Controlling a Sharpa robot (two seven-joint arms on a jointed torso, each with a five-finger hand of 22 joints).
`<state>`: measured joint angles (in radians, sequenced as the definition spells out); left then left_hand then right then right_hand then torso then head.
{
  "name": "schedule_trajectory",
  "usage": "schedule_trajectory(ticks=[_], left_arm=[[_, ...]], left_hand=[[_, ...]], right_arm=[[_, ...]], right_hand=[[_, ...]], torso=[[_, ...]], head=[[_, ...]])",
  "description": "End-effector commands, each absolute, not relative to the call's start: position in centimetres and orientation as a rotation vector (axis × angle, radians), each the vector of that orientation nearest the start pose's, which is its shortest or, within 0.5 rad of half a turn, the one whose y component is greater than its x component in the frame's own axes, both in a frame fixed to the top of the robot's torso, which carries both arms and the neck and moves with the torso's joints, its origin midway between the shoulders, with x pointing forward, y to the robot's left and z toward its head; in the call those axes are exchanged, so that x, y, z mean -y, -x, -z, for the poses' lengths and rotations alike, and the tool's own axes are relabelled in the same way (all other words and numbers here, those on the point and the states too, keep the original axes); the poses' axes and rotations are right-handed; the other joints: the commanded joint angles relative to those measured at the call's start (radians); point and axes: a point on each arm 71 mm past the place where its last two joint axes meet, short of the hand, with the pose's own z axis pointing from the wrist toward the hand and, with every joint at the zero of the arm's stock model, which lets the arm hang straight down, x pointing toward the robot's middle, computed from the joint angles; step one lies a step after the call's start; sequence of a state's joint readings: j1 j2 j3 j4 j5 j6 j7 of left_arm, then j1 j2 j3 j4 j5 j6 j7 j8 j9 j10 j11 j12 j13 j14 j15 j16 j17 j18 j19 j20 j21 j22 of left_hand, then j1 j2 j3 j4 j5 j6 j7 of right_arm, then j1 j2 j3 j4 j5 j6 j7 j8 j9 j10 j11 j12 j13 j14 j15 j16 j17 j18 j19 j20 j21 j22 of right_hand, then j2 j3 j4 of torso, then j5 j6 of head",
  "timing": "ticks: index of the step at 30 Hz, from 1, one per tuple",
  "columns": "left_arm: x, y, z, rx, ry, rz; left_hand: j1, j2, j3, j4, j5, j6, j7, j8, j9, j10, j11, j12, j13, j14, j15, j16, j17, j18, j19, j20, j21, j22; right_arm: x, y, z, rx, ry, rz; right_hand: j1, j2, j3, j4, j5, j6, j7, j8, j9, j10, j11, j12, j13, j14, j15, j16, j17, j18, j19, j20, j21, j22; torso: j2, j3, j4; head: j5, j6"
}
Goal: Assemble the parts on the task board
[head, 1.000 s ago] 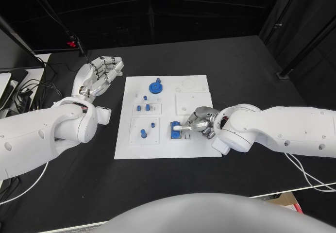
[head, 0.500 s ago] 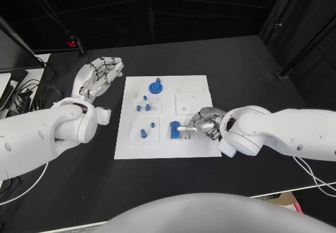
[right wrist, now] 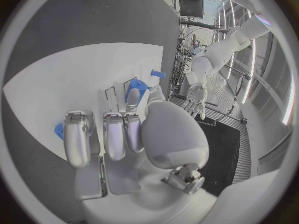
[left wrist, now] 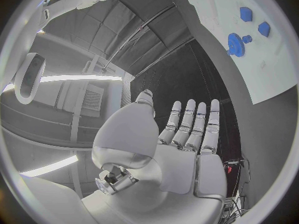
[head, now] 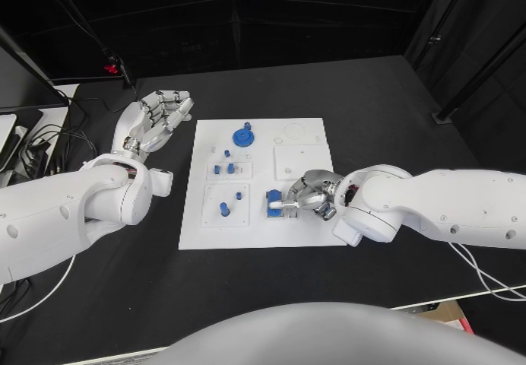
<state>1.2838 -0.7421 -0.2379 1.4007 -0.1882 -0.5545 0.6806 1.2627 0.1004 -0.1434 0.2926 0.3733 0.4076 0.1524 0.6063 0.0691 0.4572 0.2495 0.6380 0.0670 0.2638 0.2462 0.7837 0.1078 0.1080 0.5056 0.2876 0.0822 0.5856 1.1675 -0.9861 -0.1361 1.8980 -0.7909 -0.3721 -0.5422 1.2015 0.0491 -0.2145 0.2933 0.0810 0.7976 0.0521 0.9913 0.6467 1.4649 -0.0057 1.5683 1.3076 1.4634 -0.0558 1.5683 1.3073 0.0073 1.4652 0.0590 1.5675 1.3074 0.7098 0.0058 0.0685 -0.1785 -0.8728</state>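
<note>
My right hand (head: 308, 196) rests curled over the white, flat task board (head: 302, 232), fingertips on a small blue part (head: 274, 202) just ahead of them; whether I truly grip it I cannot tell. My left hand (head: 156, 118) hovers spread and holding nothing above the black surface (head: 362, 106), just beyond the board's other side. The part looks hard, smooth and blocky, so I judge an off-centre push could tilt or jam it in its recess.

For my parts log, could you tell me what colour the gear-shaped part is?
Blue; the gear-shaped part shows best in the left wrist view.
</note>
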Motion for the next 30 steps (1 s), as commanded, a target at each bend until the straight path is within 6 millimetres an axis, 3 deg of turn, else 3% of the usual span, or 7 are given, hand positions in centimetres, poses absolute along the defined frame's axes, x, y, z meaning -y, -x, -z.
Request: schedule_trajectory(ticks=[1, 6, 11, 15, 24, 27, 30], left_arm=[[-20.2, -49.9, 18.3, -1.198, 0.629, 1.397], [-20.2, -49.9, 18.3, -1.199, 0.63, 1.396], [-20.2, -49.9, 18.3, -1.199, 0.63, 1.396], [-20.3, -49.9, 18.4, -1.199, 0.63, 1.395], [-20.2, -50.0, 18.4, -1.2, 0.631, 1.395], [-20.3, -50.0, 18.4, -1.2, 0.631, 1.393], [-20.3, -50.0, 18.4, -1.201, 0.632, 1.393]], left_hand=[[-0.002, 0.01, -0.007, -0.001, 0.007, -0.008, 0.136, 0.003, -0.001, 0.002, -0.002, 0.004, -0.001, 0.006, -0.003, 0.007, -0.001, -0.003, -0.002, 0.002, 0.003, -0.001], [-0.001, 0.011, -0.007, -0.001, 0.01, -0.008, 0.135, 0.004, -0.001, 0.002, -0.002, 0.004, -0.001, 0.006, -0.003, 0.007, -0.002, -0.003, -0.002, 0.002, 0.004, -0.001], [-0.001, 0.011, -0.007, -0.001, 0.01, -0.008, 0.135, 0.004, -0.001, 0.002, -0.002, 0.004, -0.001, 0.006, -0.003, 0.007, -0.002, -0.003, -0.002, 0.002, 0.004, -0.001], [-0.001, 0.011, -0.007, -0.001, 0.01, -0.008, 0.135, 0.004, -0.001, 0.002, -0.002, 0.004, -0.001, 0.006, -0.003, 0.007, -0.002, -0.003, -0.002, 0.002, 0.004, -0.001], [-0.001, 0.011, -0.007, -0.001, 0.01, -0.008, 0.135, 0.004, -0.001, 0.002, -0.002, 0.004, -0.001, 0.006, -0.003, 0.007, -0.002, -0.003, -0.002, 0.002, 0.004, -0.001], [-0.001, 0.011, -0.007, -0.001, 0.01, -0.008, 0.135, 0.004, -0.001, 0.002, -0.002, 0.004, -0.001, 0.006, -0.003, 0.007, -0.002, -0.003, -0.002, 0.002, 0.004, -0.001], [-0.001, 0.011, -0.007, -0.001, 0.01, -0.008, 0.135, 0.004, -0.001, 0.002, -0.002, 0.004, -0.001, 0.006, -0.003, 0.007, -0.002, -0.003, -0.002, 0.002, 0.004, -0.001]], right_arm=[[18.8, -38.4, 23.2, -2.239, -0.657, -0.659], [18.6, -38.7, 23.4, -2.232, -0.656, -0.648], [18.8, -39.0, 23.4, -2.212, -0.648, -0.631], [18.9, -39.1, 23.4, -2.2, -0.647, -0.625], [19.1, -39.2, 23.4, -2.193, -0.65, -0.62], [19.3, -39.1, 23.2, -2.178, -0.655, -0.627], [19.8, -39.0, 22.9, -2.141, -0.669, -0.645]], right_hand=[[0.005, 0.016, -0.004, -0.003, 0.009, -0.001, -0.01, 0.011, 0.012, 0.106, -0.008, 0.003, 0.263, 0.107, -0.009, 0.002, 0.263, -0.007, 0.106, -0.008, 0.003, 0.263], [0.036, 0.049, 0.006, -0.006, 0.028, -0.001, -0.019, 0.021, 0.035, 0.106, -0.017, 0.003, 0.263, 0.107, -0.014, 0.002, 0.263, -0.007, 0.106, -0.013, 0.003, 0.263], [0.135, 0.085, 0.034, -0.019, 0.12, -0.003, -0.032, 0.015, 0.056, 0.106, -0.029, 0.003, 0.263, 0.107, -0.024, 0.002, 0.263, -0.007, 0.106, -0.022, 0.003, 0.263], [0.183, 0.104, 0.046, -0.014, 0.163, -0.001, -0.035, 0.003, 0.065, 0.106, -0.033, 0.003, 0.263, 0.107, -0.028, 0.002, 0.263, -0.007, 0.106, -0.027, 0.003, 0.263], [0.22, 0.104, 0.05, -0.012, 0.199, -0.003, -0.035, -0.011, 0.073, 0.106, -0.033, 0.003, 0.263, 0.107, -0.03, 0.002, 0.263, -0.007, 0.106, -0.029, 0.003, 0.263], [0.222, 0.097, 0.046, -0.011, 0.203, -0.004, -0.034, -0.015, 0.074, 0.106, -0.032, 0.003, 0.263, 0.107, -0.03, 0.002, 0.263, -0.007, 0.106, -0.03, 0.003, 0.263], [0.215, 0.083, 0.03, -0.005, 0.218, -0.012, -0.028, -0.038, 0.068, 0.106, -0.027, 0.003, 0.263, 0.107, -0.03, 0.002, 0.263, -0.007, 0.106, -0.03, 0.003, 0.263]], torso=[[0.001, 0.0001, 0.0], [0.0, 0.0006, -0.0009], [0.0, 0.0009, -0.0009], [0.0, 0.0006, -0.0015], [0.0, 0.0006, -0.0009], [0.0, 0.0004, -0.0017], [0.0, 0.0006, -0.0015]], head=[[0.001, 0.0], [0.002, 0.0], [0.002, 0.0], [0.001, 0.0], [-0.002, 0.0], [-0.003, 0.0], [-0.005, 0.0]])
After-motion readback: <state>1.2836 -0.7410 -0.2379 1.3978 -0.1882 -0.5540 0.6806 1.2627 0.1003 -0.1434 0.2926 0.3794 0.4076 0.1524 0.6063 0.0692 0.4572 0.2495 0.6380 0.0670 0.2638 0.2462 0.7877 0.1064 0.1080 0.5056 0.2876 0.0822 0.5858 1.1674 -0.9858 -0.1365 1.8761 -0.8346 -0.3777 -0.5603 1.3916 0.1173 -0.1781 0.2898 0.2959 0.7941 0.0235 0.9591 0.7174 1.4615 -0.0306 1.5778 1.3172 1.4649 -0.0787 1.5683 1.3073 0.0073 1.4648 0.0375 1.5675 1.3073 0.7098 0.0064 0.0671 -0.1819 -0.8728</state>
